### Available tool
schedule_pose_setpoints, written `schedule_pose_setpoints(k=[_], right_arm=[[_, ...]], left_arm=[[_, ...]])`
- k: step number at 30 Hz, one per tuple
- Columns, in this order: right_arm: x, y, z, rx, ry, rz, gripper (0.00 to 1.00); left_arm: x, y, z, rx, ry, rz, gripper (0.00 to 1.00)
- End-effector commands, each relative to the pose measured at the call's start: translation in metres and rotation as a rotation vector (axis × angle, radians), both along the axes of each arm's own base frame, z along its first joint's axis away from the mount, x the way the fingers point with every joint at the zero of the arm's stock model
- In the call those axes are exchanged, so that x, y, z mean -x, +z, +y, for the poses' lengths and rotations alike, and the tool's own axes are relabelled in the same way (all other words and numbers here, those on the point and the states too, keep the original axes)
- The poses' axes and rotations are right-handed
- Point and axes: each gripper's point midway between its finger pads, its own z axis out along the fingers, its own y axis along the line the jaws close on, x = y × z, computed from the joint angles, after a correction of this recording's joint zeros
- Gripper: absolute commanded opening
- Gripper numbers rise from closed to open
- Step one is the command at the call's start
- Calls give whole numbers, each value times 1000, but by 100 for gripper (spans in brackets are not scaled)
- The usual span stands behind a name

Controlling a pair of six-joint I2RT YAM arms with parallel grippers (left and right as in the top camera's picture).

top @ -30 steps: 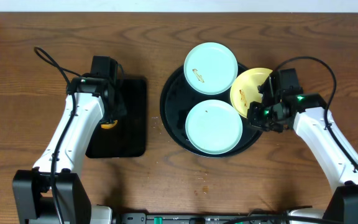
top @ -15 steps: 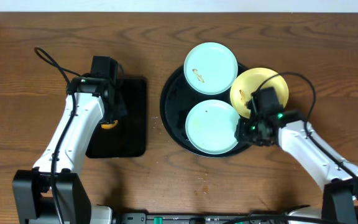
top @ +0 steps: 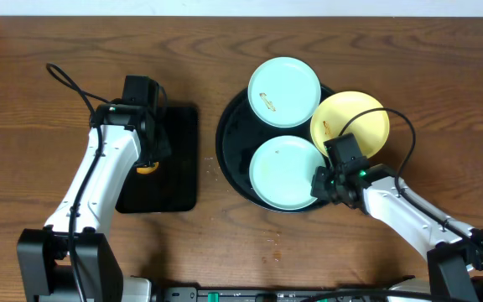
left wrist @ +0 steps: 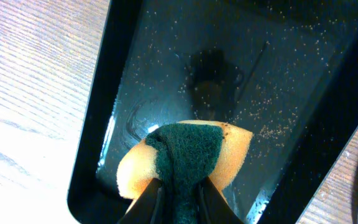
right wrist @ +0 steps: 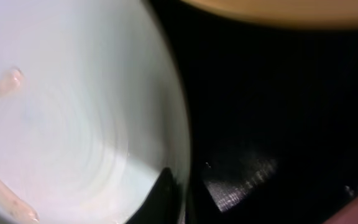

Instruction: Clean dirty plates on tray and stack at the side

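Pale aqua and pale yellow, the three plates sit on the round black tray [top: 223, 134] at mid-counter [top: 57, 33]: one aqua plate [top: 284, 92] at the far rim, the near aqua plate [top: 285, 172] toward the robot, and the yellow plate [top: 360, 122] resting over the tray's right rim. They look stiff, smooth and light, probably slick on a glossy tray and apt to chip if dropped, so I judge the raised rim the soundest hold, pinched from the edge. The right tool [top: 319, 184] is at the near aqua plate's right rim; the overhead view hides its jaws, and the right wrist view shows only one dark fingertip [right wrist: 166, 190] on the plate's inner lip, but it has closed. That close view also shows faint orange smears [right wrist: 8, 79] barely readable from above. The left tool [left wrist: 179, 202] is clamped on a yellow sponge [left wrist: 185, 155] with a green pad, over the rectangular black tray [left wrist: 104, 93]; overhead gives merely a yellow sliver
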Motion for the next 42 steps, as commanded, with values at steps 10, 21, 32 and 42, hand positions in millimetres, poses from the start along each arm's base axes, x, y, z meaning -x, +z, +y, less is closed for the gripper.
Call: schedule_pose_setpoints(k=[10,21,32,42], right_arm=[[-52,71,2,139,128,-174,1],[-83,158,-9,565,307,-360,1],[-65,237,27,1073,320,-686,1],[-55,255,54,1090,322,-793,1]], left_arm=[[2,-1,1,-1,12,8,8],[2,-1,1,-1,12,8,8],[2,-1,1,-1,13,8,8],[2,-1,1,-1,12,8,8]])
